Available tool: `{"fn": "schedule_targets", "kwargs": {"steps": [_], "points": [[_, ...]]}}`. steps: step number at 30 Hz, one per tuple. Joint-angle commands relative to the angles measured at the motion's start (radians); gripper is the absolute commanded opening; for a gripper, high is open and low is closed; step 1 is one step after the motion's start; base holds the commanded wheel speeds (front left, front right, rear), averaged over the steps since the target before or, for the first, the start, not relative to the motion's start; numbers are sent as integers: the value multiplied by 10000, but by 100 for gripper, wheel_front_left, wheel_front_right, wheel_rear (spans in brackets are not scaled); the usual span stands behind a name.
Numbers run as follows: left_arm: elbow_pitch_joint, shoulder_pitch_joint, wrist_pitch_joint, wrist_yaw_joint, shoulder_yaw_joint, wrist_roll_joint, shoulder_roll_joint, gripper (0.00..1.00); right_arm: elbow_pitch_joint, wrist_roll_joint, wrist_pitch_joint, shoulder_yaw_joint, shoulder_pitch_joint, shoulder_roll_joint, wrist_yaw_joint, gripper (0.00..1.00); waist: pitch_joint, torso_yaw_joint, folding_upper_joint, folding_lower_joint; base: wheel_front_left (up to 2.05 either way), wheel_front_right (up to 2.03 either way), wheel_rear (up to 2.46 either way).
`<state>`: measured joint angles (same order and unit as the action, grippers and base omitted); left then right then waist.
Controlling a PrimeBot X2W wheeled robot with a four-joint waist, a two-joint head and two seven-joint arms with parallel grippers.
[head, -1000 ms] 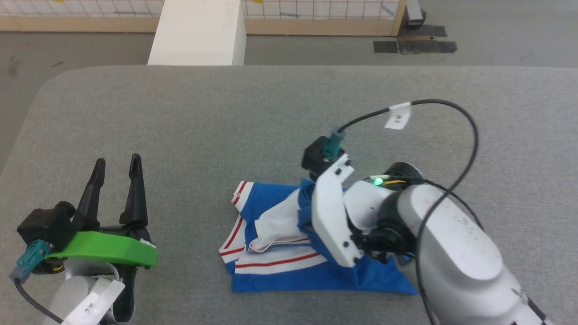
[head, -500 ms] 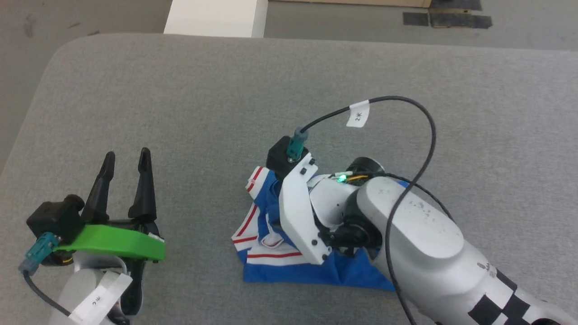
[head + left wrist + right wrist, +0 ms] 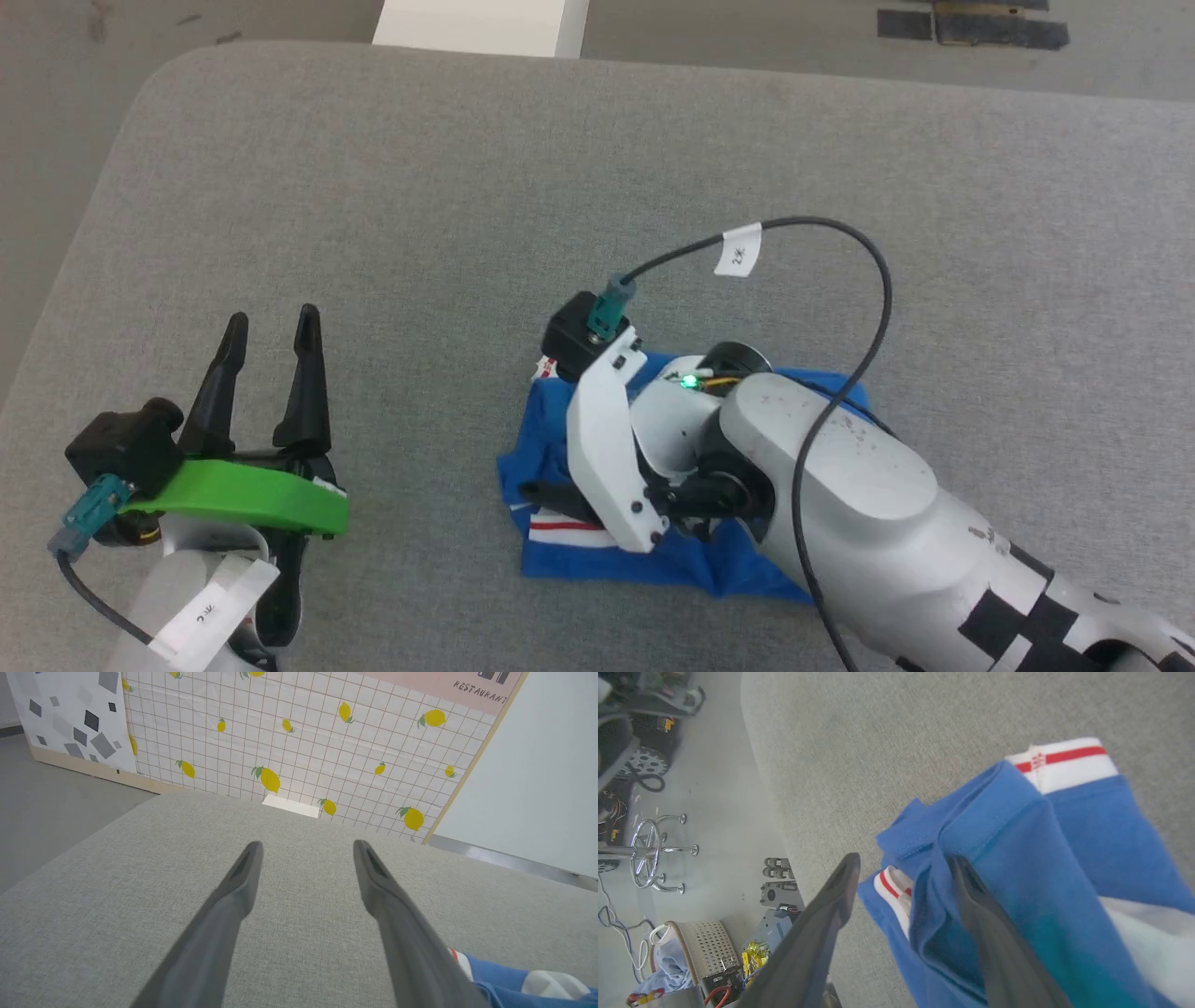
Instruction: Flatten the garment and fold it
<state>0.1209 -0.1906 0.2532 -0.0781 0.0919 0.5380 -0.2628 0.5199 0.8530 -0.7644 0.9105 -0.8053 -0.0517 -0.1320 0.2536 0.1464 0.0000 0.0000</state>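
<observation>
The garment (image 3: 607,560), a blue shirt with white, red-striped trim, lies as a small folded bundle on the grey table (image 3: 420,205), right of centre. My right gripper (image 3: 551,485) lies low over it, pointing left, and the arm covers much of the cloth. In the right wrist view the right gripper (image 3: 904,859) is open, with a blue fold of the garment (image 3: 1041,858) draped on one finger. My left gripper (image 3: 273,319) stands open and empty at the lower left, well clear of the cloth. The left gripper (image 3: 308,847) faces bare table, with the garment (image 3: 504,980) at that view's lower right corner.
A white block (image 3: 476,23) stands beyond the table's far edge. The table's rounded left edge (image 3: 84,252) drops to grey floor. A lemon-patterned wall panel (image 3: 303,742) stands behind. A basket (image 3: 700,952) and a metal stool base (image 3: 649,851) sit on the floor below.
My right gripper has carried the blue flap leftward over the white parts and opened. The bundle is now narrower and mostly blue. The head camera tilted; my left arm stayed put.
</observation>
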Motion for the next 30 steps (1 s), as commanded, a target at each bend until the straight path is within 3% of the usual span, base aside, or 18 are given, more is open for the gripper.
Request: {"fn": "schedule_targets", "kwargs": {"steps": [1, 12, 22, 30], "points": [[23, -71, 74, -39, -28, -19, 13, 100, -119, 168, 152, 69, -289, 13, 13, 100, -156, -82, 0, 0, 0, 0, 0], [41, 241, 71, 11, -75, -108, -132, 100, -592, 1218, 2293, -22, -1100, 14, 13, 100, -1109, -652, 0, 0, 0, 0, 0], [-200, 636, 11, 182, -177, -57, -257, 100, -51, 559, 5445, -1299, -1104, -69, 13, 100, -1573, -1405, 0, 0, 0, 0, 0], [-489, 969, 22, 371, -221, -51, -217, 100, 254, -280, 7637, -2722, -252, -1012, 13, 100, -1724, -1719, 0, 0, 0, 0, 0]]}}
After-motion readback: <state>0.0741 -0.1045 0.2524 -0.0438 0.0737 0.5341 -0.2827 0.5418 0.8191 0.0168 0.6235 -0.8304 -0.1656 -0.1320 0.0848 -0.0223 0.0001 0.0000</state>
